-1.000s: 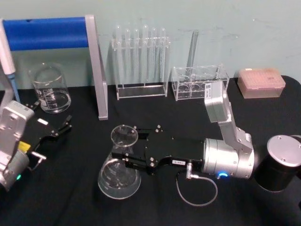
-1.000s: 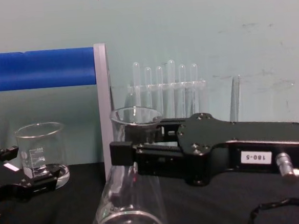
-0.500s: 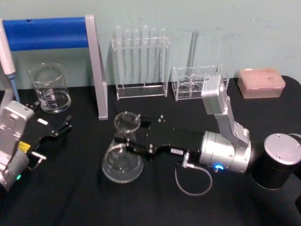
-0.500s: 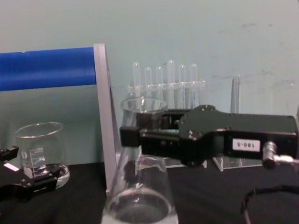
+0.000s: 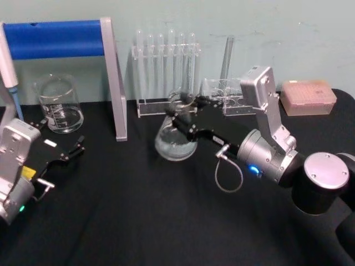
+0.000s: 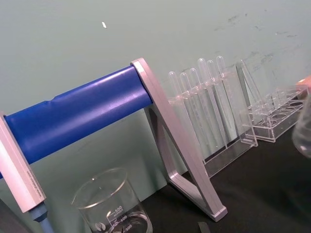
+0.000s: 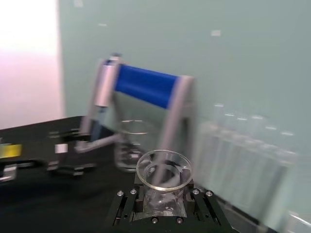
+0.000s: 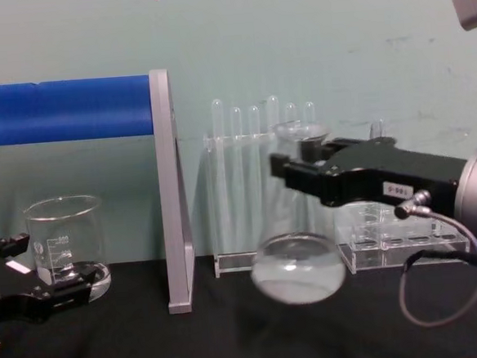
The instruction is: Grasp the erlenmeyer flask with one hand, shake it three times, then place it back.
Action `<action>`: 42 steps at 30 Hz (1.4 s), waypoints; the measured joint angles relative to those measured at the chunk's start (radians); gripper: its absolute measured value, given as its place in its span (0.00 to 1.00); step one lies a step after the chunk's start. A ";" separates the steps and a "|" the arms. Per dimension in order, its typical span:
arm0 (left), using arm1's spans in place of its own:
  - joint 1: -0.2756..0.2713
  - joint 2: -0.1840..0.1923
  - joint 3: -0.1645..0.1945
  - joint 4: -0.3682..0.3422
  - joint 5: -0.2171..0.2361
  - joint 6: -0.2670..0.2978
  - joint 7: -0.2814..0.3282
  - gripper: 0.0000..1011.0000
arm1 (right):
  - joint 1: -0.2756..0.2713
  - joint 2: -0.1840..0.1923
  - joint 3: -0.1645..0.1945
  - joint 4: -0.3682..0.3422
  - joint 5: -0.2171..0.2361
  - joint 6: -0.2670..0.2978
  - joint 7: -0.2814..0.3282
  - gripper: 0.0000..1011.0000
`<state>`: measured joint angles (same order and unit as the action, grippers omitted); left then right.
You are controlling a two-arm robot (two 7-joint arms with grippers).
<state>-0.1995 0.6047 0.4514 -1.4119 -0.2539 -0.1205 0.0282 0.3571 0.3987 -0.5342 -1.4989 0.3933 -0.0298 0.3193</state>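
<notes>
**Right tool [image 8: 291, 172] pinches the erlenmeyer flask [image 8: 298, 265] by its neck, above the black tabletop [image 8: 111, 352].**

The flask hangs just before the test-tube rack [image 8: 251, 186], with a second clear rack [image 8: 407, 245] beside it. The blue-barred stand [image 8: 70, 109] and beaker [image 8: 65, 240] are to the left. The left tool [image 5: 61, 160] sits low near the beaker, fingers spread. The right tool's white label [image 8: 396, 190] is unreadable, and the beaker's scale shows 400 and 300.
</notes>
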 joint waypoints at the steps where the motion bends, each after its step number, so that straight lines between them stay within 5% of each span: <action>1: 0.000 0.000 0.000 0.000 0.000 0.000 0.000 0.99 | -0.001 -0.006 0.005 0.004 -0.010 0.001 -0.021 0.44; 14: 0.000 0.000 0.000 0.000 0.000 0.000 0.000 0.99 | -0.020 -0.096 0.094 0.046 -0.113 0.060 -0.286 0.44; 20: 0.000 0.000 0.000 0.000 0.000 0.000 0.000 0.99 | -0.025 -0.115 0.116 0.051 -0.123 0.075 -0.304 0.44; 30: 0.000 0.000 0.000 0.000 0.000 0.000 0.000 0.99 | -0.042 -0.108 0.122 0.027 -0.109 0.073 -0.201 0.44; 42: 0.000 0.000 0.000 0.000 0.000 0.000 0.000 0.99 | -0.072 -0.057 0.101 -0.041 -0.041 0.062 0.053 0.44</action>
<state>-0.1995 0.6047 0.4514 -1.4120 -0.2539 -0.1205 0.0283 0.2850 0.3419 -0.4335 -1.5401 0.3520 0.0318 0.3719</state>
